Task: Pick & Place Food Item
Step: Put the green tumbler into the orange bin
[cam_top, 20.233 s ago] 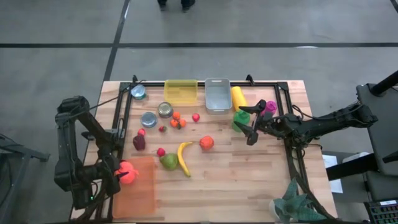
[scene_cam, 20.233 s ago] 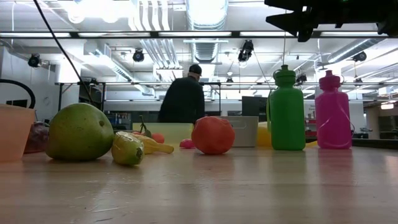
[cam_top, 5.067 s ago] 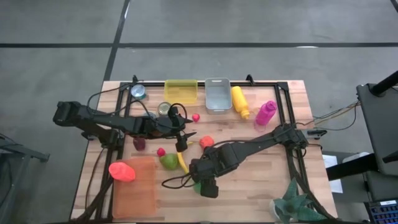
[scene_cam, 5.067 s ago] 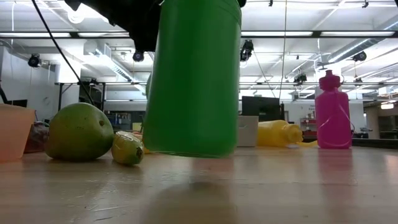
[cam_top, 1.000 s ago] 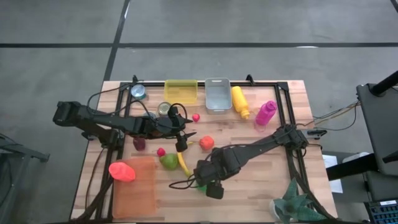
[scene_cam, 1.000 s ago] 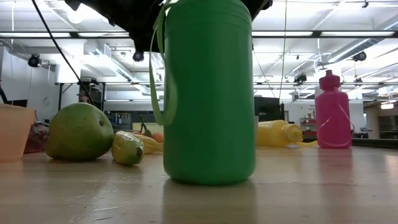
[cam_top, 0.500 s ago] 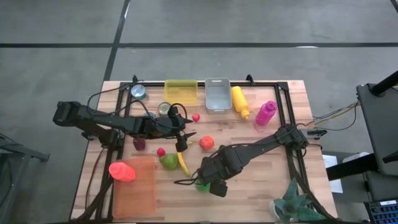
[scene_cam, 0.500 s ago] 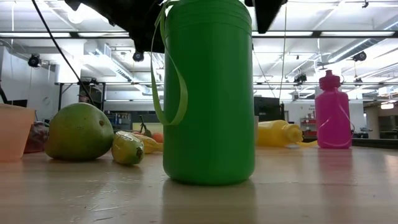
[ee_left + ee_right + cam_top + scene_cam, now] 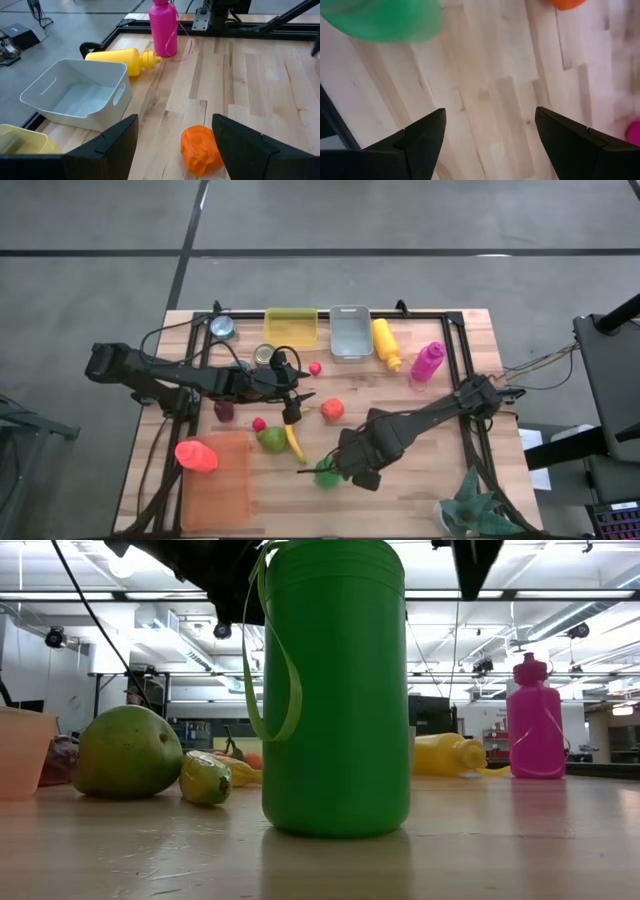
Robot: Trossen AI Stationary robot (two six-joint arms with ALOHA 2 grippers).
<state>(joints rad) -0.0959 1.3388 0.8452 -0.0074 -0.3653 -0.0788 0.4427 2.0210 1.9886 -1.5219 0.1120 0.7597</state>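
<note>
Right pincer [image 9: 352,476] has released the green bottle [image 9: 335,690], now standing.

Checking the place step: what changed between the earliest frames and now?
The green bottle went from the back of the table, beside the pink bottle, to the front edge, where it stands upright. The right gripper let it go and is pulling away, open. The left gripper came in over the banana. Bins and pink bottle unchanged.

Two dark jointed arms with black cables and wedge-shaped black fingers [image 9: 252,150].
</note>
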